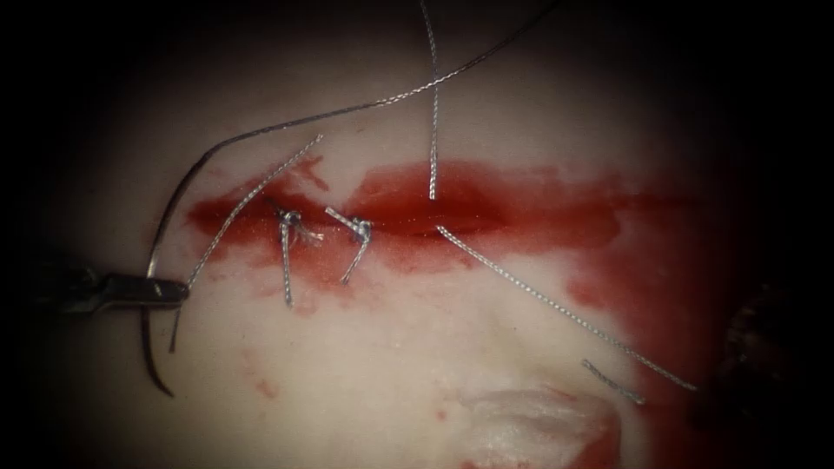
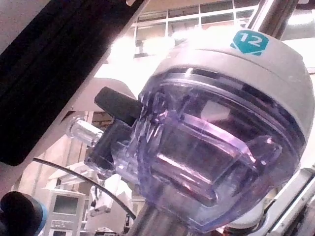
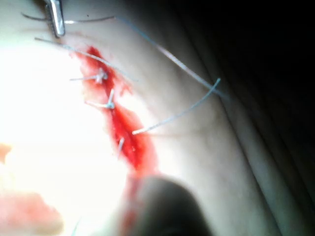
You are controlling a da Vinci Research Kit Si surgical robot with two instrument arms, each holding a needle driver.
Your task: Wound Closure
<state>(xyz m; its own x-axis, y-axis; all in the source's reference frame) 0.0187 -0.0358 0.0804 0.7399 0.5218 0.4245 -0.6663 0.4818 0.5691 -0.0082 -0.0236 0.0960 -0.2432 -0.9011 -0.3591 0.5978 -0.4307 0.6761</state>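
Left tool [image 1: 165, 293] lies level, seemingly clamping the needle [image 1: 155, 260] mid-curve (outside the tissue [image 1: 365, 365]).

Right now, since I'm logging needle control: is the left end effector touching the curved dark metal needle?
Touching. In the endoscope view the left end effector is clamped on the curved dark metal needle near mid-curve, left of the cut.

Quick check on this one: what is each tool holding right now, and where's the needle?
Left tool: shut on the needle near mid-curve, left of the cut, clear of the tissue.
Right tool: cannot be told.
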